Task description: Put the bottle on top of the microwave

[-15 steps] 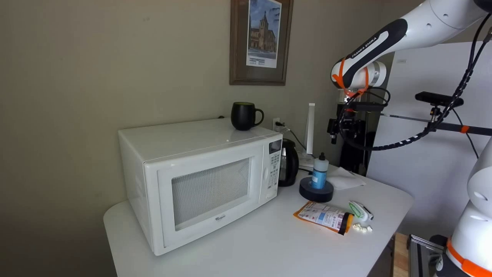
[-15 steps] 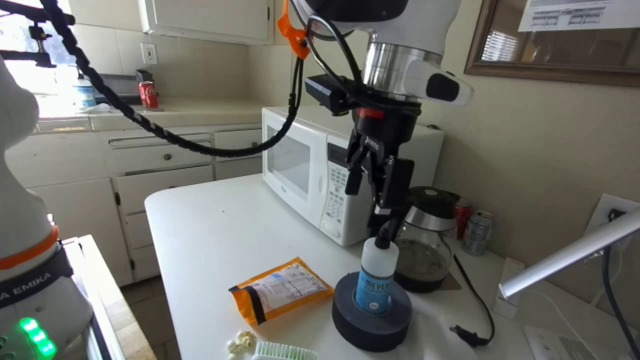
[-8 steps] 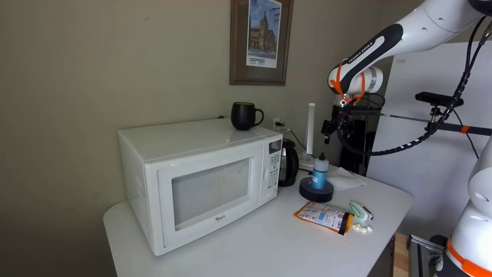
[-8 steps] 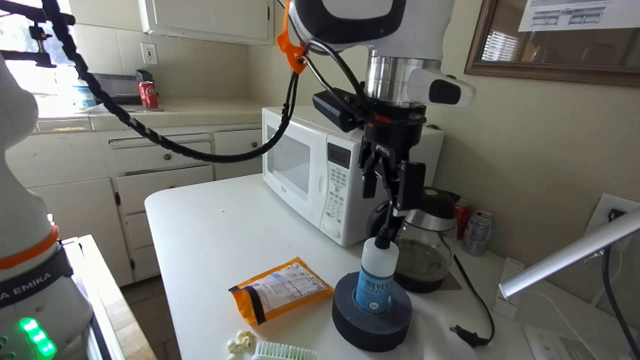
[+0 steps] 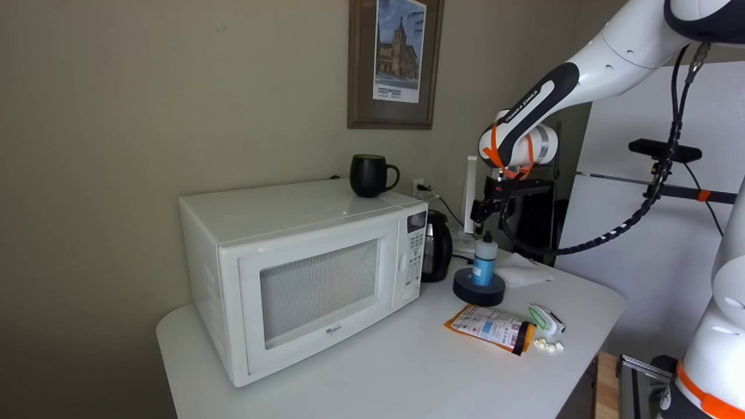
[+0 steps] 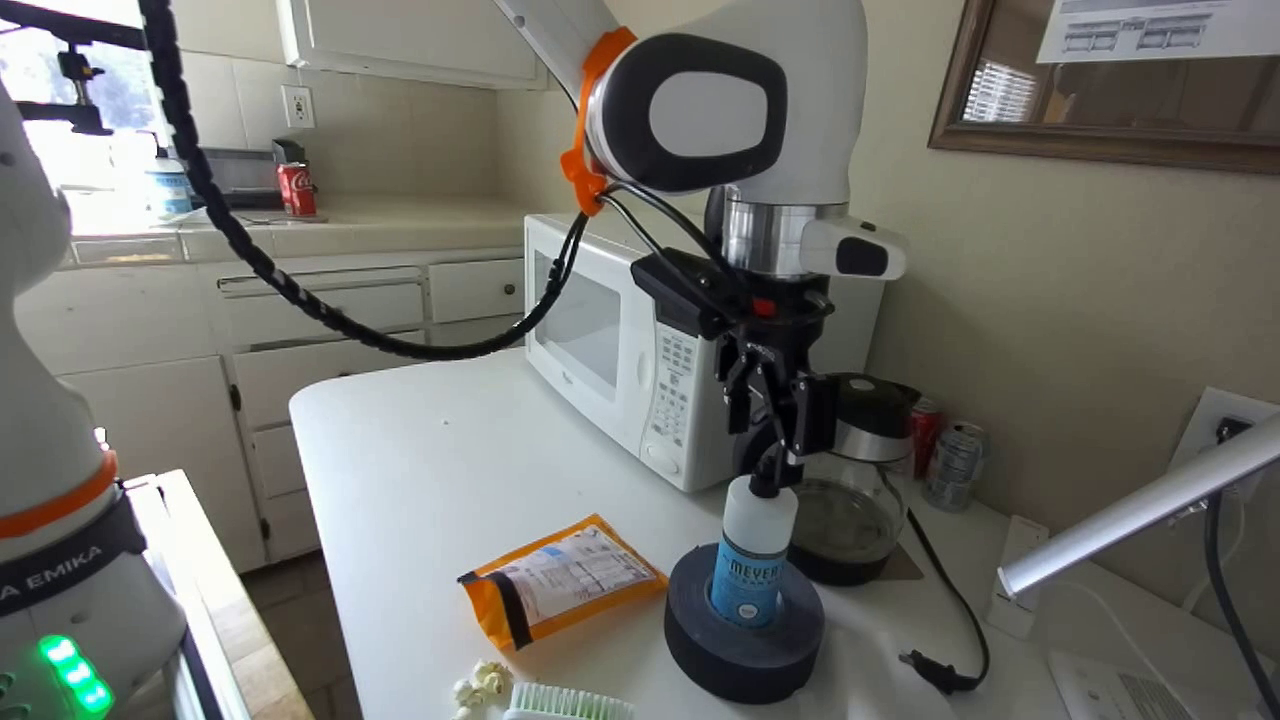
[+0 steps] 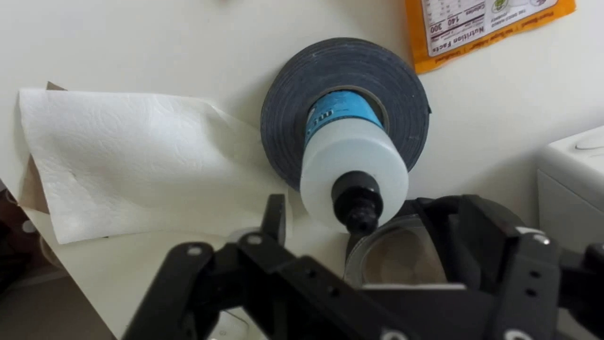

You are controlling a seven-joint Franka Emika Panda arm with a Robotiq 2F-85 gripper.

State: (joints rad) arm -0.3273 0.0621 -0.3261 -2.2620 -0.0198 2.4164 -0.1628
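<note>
The bottle, with a light blue body, whitish upper part and black cap, stands upright in the hole of a dark tape roll in both exterior views (image 5: 483,262) (image 6: 752,550). The tape roll (image 6: 745,665) lies flat on the table. My gripper (image 5: 478,220) (image 6: 772,455) is open and empty, pointing down just above the bottle's cap. In the wrist view the bottle (image 7: 351,146) shows ahead of the spread fingers (image 7: 377,219), its cap between them, with no finger seen touching it. The white microwave (image 5: 320,291) (image 6: 600,310) stands beside, its door shut.
A black mug (image 5: 368,176) stands on the microwave's right back corner. A glass coffee carafe (image 6: 850,500) stands close to the bottle by the microwave. An orange pouch (image 6: 570,580), a brush (image 5: 546,320) and a paper towel (image 7: 141,165) lie around. A silver bar (image 6: 1150,500) slants at the side.
My gripper has come down toward the bottle's cap and moved left in an exterior view, closer to above the bottle. The bottle and microwave have not moved.
</note>
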